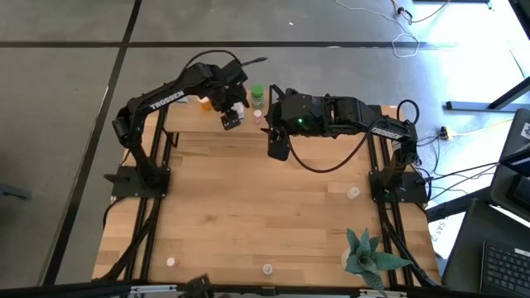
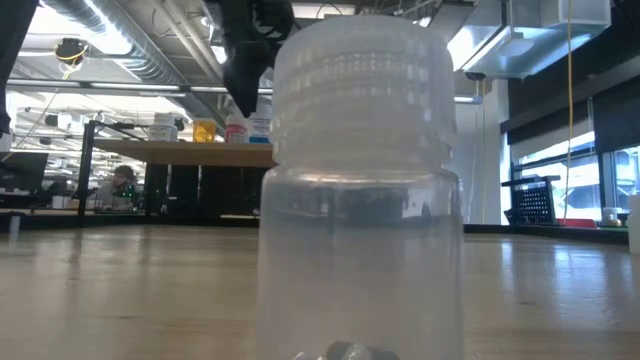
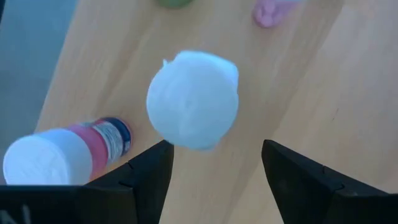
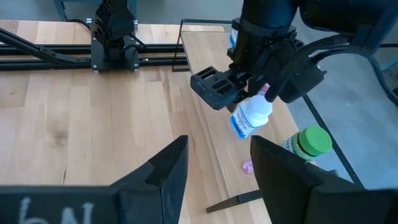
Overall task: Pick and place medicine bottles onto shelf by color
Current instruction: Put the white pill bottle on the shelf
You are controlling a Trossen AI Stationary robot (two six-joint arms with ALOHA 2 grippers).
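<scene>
The shelf [image 1: 190,122] stands along the table's far edge. On it are an orange bottle [image 1: 204,104], a green bottle [image 4: 308,143], a small pink bottle [image 4: 247,167], a white-capped bottle with a pink and blue label [image 3: 68,152] and a white bottle [image 3: 193,99], all upright. My left gripper [image 3: 216,146] hangs open just above the white bottle, pointing steeply down, with the cap a little ahead of its fingertips. My right gripper [image 4: 217,146] waits open and holds nothing, above the table just nearer than the shelf [image 4: 211,134]. My left gripper stands over the white bottle's cap [image 3: 186,124] from above. The cap's edge meets one fingertip [image 3: 163,152] in the wrist view, and I cannot tell whether they touch. The bottle [image 4: 250,118] stands on the shelf.
Loose small bottles stand on the table at the right [image 1: 354,193], the near left [image 1: 171,261] and the near middle, where a clear one [image 2: 365,180] fills the low view. A green spiky plant [image 1: 364,252] sits at the near right corner. The two arms are close together at the shelf.
</scene>
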